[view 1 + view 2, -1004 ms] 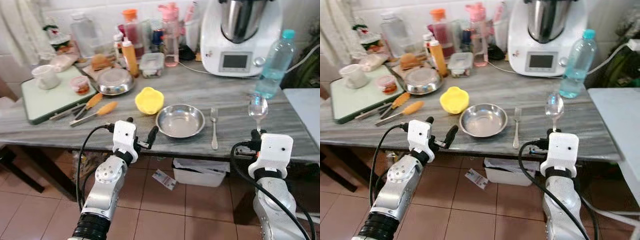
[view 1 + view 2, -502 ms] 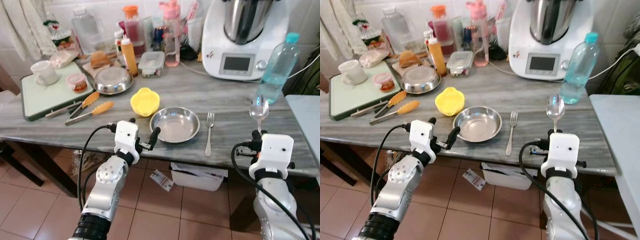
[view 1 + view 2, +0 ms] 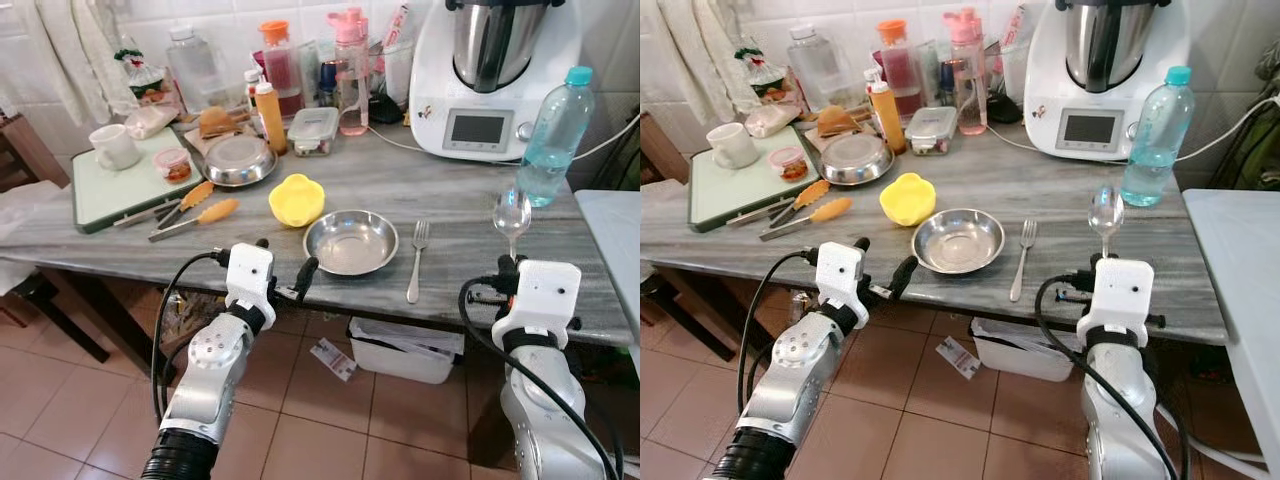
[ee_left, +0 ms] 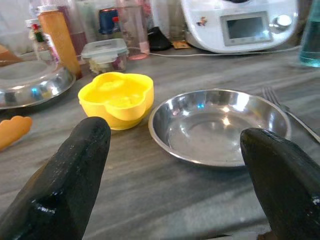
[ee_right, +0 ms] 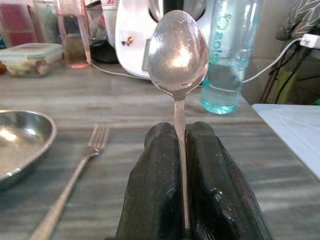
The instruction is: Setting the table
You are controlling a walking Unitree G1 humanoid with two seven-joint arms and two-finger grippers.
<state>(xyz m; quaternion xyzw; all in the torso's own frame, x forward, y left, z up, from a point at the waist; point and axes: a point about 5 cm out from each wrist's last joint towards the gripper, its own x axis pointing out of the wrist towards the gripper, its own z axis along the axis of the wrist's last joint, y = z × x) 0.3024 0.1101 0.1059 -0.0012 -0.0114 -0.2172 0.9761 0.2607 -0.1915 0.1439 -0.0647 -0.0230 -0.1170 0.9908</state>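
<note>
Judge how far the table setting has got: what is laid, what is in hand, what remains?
Laid: the steel bowl sits near the table's front edge with the fork lying on its right. In hand: the right gripper is shut on the spoon, held upright above the edge, right of the fork. Left: setting the spoon down. The left gripper is open before the bowl, holding nothing.

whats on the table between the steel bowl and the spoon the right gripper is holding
A fork lies there on bare grey tabletop, right of the steel bowl and left of the spoon in the right gripper, as the eye views show.
</note>
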